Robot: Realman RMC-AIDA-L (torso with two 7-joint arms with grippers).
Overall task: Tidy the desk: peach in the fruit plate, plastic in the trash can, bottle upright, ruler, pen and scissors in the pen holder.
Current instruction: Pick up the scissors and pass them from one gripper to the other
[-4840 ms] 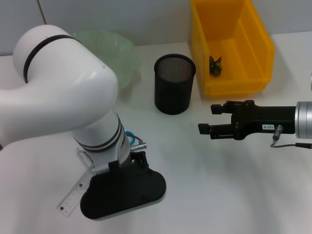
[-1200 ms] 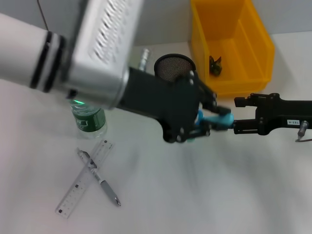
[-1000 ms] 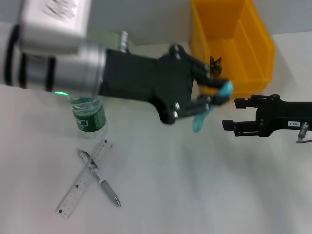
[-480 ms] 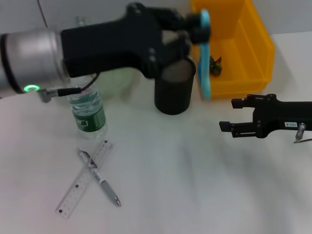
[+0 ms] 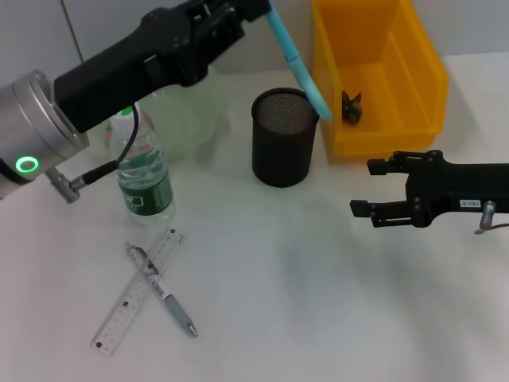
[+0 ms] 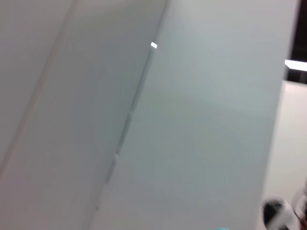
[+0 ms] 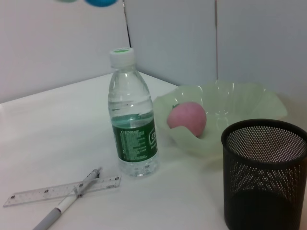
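- Holding the light-blue scissors [image 5: 296, 60], the left gripper [image 5: 238, 9] is raised at the far side of the desk; its fingers are clamped on the handle end, and the scissors slant down to the right, with the lower tip over the right rim of the pen holder [image 5: 284, 137].
- The pen holder is a black mesh cup standing upright, just left of the yellow trash can [image 5: 374, 72], which contains a small dark scrap of plastic [image 5: 351, 107].
- The right gripper [image 5: 374, 189] hovers low over the desk on the right, near side of the trash can, fingers spread apart and holding nothing.
- The bottle [image 5: 143, 179] stands upright on the left, white cap on, green label facing near.
- The fruit plate [image 7: 225, 112] is a pale green ruffled bowl at the far left, behind the bottle; the pink peach [image 7: 187, 118] rests inside it.
- The clear ruler [image 5: 135, 291] lies flat at the near left; the pen [image 5: 161, 290] lies across it, forming an X.
- The desk [image 5: 318, 318] surface is plain white; a pale grey panelled wall [image 7: 182, 43] stands behind it.
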